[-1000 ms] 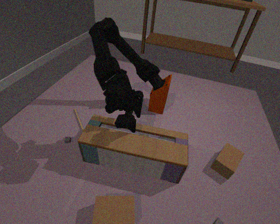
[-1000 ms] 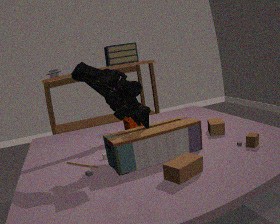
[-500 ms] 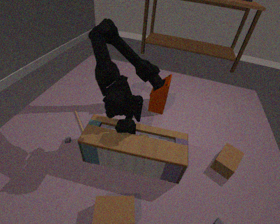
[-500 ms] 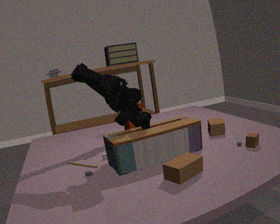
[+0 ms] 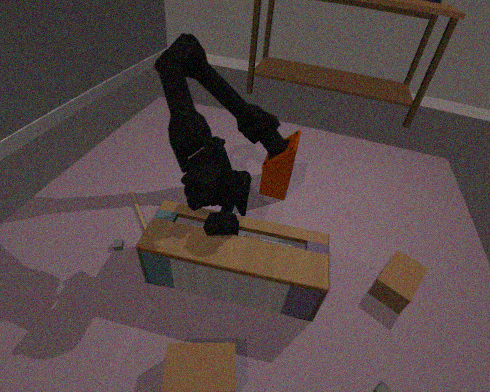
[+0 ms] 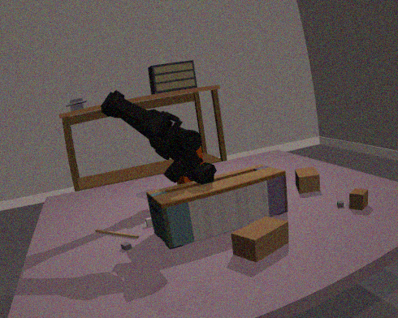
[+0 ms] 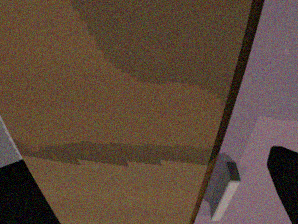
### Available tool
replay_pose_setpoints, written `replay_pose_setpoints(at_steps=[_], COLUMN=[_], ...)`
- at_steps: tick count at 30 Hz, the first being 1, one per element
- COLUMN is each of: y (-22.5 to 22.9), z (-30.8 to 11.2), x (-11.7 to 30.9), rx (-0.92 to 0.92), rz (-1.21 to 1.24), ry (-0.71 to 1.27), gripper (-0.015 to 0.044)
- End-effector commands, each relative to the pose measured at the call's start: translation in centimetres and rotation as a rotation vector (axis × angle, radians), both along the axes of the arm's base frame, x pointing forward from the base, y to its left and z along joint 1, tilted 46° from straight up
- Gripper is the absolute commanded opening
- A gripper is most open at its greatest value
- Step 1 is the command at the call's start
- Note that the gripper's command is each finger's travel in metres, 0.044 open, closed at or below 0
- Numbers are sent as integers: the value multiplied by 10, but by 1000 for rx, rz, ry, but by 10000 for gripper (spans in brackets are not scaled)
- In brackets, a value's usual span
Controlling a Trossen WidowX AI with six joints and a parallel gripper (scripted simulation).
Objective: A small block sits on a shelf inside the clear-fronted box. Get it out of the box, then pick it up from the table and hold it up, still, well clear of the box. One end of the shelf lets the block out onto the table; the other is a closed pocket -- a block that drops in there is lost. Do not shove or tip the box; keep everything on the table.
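Note:
The box (image 5: 244, 256) (image 6: 239, 184) has a wooden top with a long slot. Its front is cloudy between a teal end panel (image 5: 157, 270) (image 6: 180, 225) and a purple end panel (image 5: 301, 302) (image 6: 277, 195). I cannot make out the block inside in any view. My gripper (image 5: 232, 214) (image 6: 191, 177) (image 7: 180, 152) is open and empty, low over the slotted top, nearer the teal end in the top view. In the wrist view a wooden strip of the top (image 7: 125, 120) lies between the fingers, with a sliver of the slot at the left edge.
A thin stick (image 5: 138, 211) (image 6: 117, 234) and a small grey cube (image 5: 116, 245) (image 6: 126, 246) lie beyond the teal end. A small pale piece (image 6: 148, 222) (image 7: 225, 195) lies behind the box. Wooden blocks (image 5: 401, 280) (image 6: 261, 239) stand around it. An orange panel (image 5: 281, 172) stands behind.

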State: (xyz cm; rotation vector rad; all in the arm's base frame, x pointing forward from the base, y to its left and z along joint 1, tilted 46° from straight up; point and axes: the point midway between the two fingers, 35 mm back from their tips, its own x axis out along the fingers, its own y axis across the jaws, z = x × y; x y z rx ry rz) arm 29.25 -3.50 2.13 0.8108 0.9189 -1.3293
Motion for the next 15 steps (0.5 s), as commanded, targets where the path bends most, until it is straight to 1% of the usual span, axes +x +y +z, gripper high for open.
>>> replay_pose_setpoints(at_steps=[1, 15], y=[6, 28], z=[-7, -30], x=[-1, -4], rx=[1, 2], rz=[-1, -1], ry=[-1, 0], gripper=[400, 400])
